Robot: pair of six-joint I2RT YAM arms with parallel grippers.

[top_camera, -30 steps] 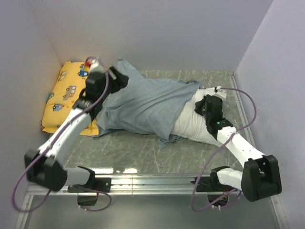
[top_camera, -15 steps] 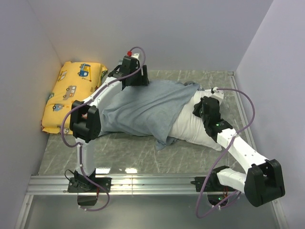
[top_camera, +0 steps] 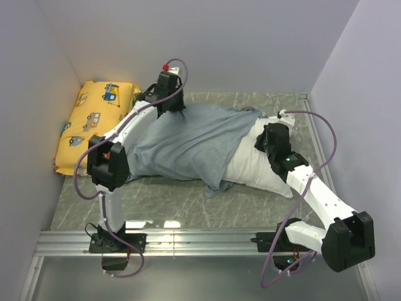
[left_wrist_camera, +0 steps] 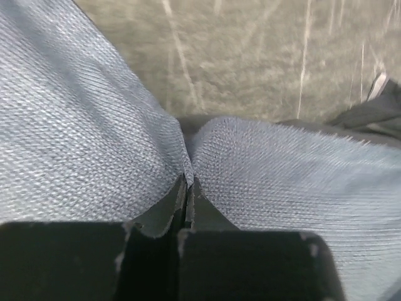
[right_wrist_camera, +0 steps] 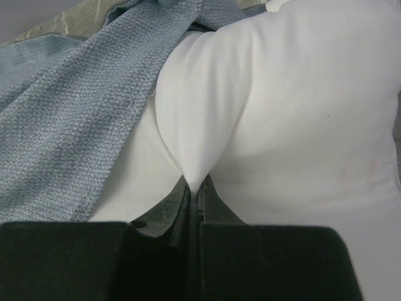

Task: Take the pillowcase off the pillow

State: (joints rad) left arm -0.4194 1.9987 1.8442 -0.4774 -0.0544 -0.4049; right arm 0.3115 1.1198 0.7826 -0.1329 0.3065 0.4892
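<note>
Left arm has swung round at far edge of pillowcase [top_camera: 188,141]; left hand [top_camera: 168,108], open before, now clenched on it.

Top view: pillowcase covers left part of pillow [top_camera: 260,168] on tabletop [top_camera: 169,200]. Right hand [top_camera: 268,143] pinches bare pillow end.

Left wrist: thin fold between fingers [left_wrist_camera: 205,216]. Risk: fabric slips out under pull.

Right wrist: shallow pinch, so pillow may drag along.

No readable writing. Yellow pillow [top_camera: 94,122] shows cartoon cars only.

Rumpled blue-grey woven pillowcase [top_camera: 188,141], lighter inside facing up, drawn partway off, draped over left portion of plump plain white pillow [top_camera: 260,166], pillow's right end bare, both lying flat across middle of marbled desk [top_camera: 169,194].
</note>
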